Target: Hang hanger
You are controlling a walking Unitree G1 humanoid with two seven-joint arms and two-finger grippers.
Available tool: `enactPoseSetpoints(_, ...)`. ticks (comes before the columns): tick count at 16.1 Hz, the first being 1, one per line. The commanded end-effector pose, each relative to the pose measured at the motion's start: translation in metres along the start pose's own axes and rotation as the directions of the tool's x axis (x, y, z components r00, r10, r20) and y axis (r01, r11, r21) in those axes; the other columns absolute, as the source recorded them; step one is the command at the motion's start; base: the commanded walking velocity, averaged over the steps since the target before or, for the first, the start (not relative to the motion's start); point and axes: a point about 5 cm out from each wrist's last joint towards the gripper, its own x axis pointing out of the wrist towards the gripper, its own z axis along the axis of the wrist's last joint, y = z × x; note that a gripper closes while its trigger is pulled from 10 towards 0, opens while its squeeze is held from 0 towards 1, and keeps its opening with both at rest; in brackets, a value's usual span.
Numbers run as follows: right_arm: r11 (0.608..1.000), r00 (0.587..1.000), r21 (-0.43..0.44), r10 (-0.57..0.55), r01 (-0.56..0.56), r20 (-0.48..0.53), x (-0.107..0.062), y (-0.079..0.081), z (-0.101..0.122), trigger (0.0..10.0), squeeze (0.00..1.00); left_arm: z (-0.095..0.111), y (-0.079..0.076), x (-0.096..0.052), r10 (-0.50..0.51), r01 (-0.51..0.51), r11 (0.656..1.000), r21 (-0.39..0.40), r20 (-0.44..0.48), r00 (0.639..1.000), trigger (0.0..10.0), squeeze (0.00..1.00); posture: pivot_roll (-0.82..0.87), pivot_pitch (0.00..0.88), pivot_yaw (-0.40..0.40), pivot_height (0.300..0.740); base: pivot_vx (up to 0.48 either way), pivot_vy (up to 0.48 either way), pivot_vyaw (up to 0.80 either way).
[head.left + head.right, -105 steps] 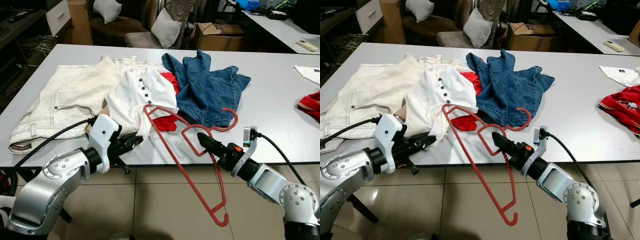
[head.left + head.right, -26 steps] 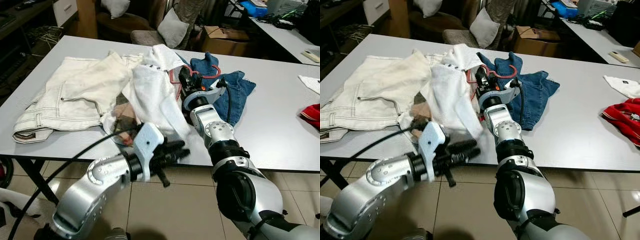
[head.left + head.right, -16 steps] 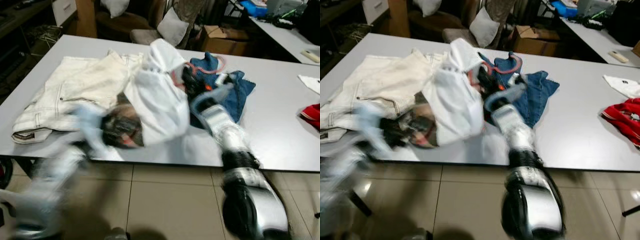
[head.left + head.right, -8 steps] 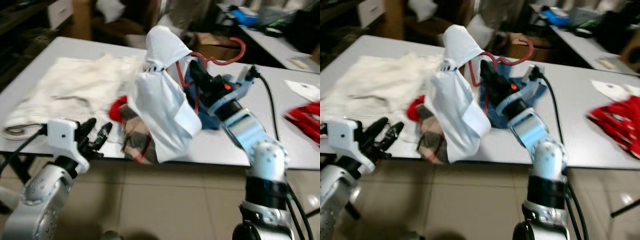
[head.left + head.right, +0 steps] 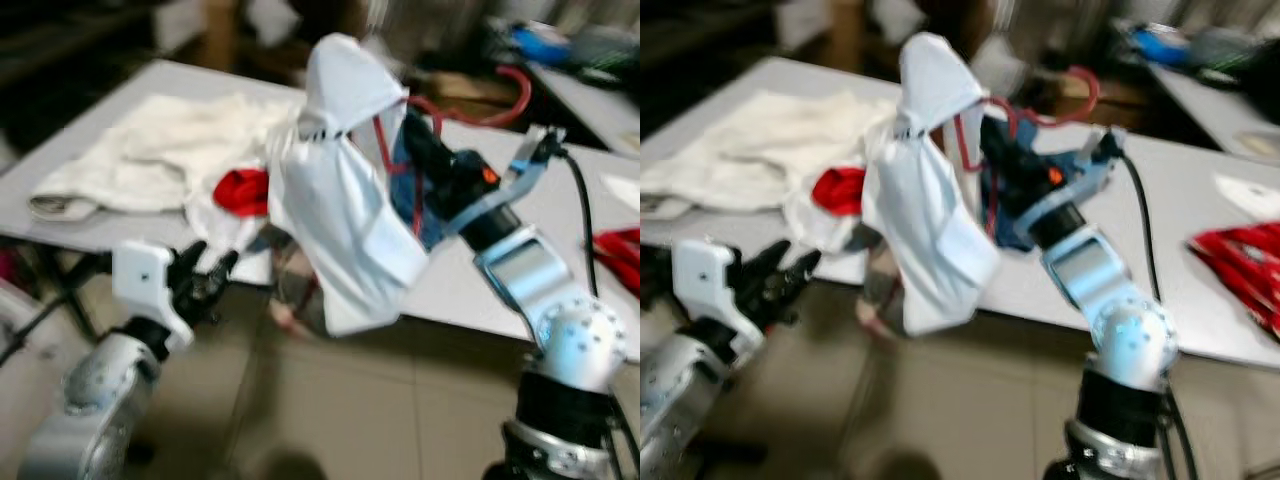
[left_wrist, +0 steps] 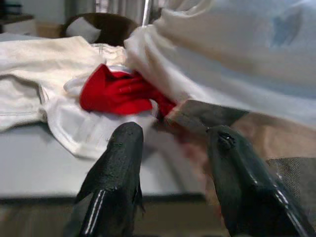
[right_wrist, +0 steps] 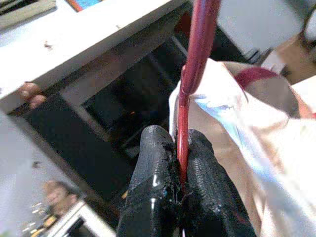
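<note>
My right gripper (image 5: 418, 140) is shut on the red hanger (image 5: 500, 105), raised above the table's front edge. In the right wrist view the red hanger (image 7: 193, 64) runs between the two black fingers (image 7: 153, 163), which are pressed against it. A white shirt (image 5: 345, 200) hangs on the hanger, drooping past the table edge. My left gripper (image 5: 212, 272) is open and empty, low at the left, just before the table edge; the left wrist view shows its fingers (image 6: 116, 168) spread apart, facing the hanging cloth.
The grey table (image 5: 110, 130) holds cream trousers (image 5: 160, 160), a red garment (image 5: 243, 190) and blue jeans (image 5: 1010, 225). More red cloth (image 5: 1240, 255) lies at the far right. Tiled floor (image 5: 330, 420) lies below. The picture is blurred.
The whole picture has shifted and blurred, so the camera has moved. The right gripper still holds the hanger with the shirt lifted; the left gripper stays open low at the left.
</note>
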Motion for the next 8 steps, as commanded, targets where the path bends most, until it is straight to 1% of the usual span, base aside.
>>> enactPoseSetpoints(1,0.998,0.998,-0.014,0.065,-0.065,-0.006,-0.003,0.011,0.004,10.0,0.00,0.003,-0.002,-0.001,-0.010,0.010,1.000,0.016,0.001,1.000,10.0,0.31,0.06,0.000,-0.099,0.740,0.000,-0.390,0.80)
enactPoseSetpoints(3,0.997,0.997,-0.022,0.079,-0.079,-0.027,-0.007,0.013,0.003,10.0,0.00,0.002,-0.003,-0.001,-0.022,0.022,0.999,0.028,-0.006,1.000,10.0,0.32,0.06,0.000,-0.094,0.740,0.000,-0.390,0.80)
enactPoseSetpoints(4,0.996,0.995,-0.023,0.090,-0.091,-0.044,-0.011,0.014,0.000,10.0,0.00,0.002,-0.002,-0.001,-0.031,0.031,0.998,0.050,-0.011,0.999,10.0,0.31,0.05,0.000,-0.087,0.740,0.000,-0.315,0.80)
enactPoseSetpoints(5,0.995,0.993,-0.025,0.098,-0.100,-0.062,-0.015,0.014,-0.002,10.0,0.00,0.001,-0.002,0.000,-0.041,0.043,0.997,0.067,-0.027,0.999,10.0,0.31,0.05,0.000,-0.080,0.740,0.000,0.000,0.80)
enactPoseSetpoints(6,0.995,0.992,-0.025,0.099,-0.102,-0.084,-0.022,0.013,-0.007,10.0,0.00,0.001,-0.002,0.000,-0.054,0.057,0.994,0.096,-0.038,0.998,10.0,0.29,0.05,0.000,-0.068,0.740,0.000,0.000,0.80)
enactPoseSetpoints(7,0.995,0.990,-0.025,0.090,-0.093,-0.104,-0.027,0.011,-0.012,10.0,0.00,0.001,0.000,0.001,-0.061,0.065,0.992,0.109,-0.042,0.997,10.0,0.29,0.04,0.000,-0.038,0.740,0.000,0.000,0.80)
enactPoseSetpoints(8,0.996,0.990,-0.017,0.086,-0.088,-0.115,-0.036,0.009,-0.018,10.0,0.00,0.004,0.000,0.002,-0.084,0.086,0.991,0.100,-0.031,0.996,10.0,0.30,0.04,0.000,-0.024,0.740,0.000,0.000,0.80)
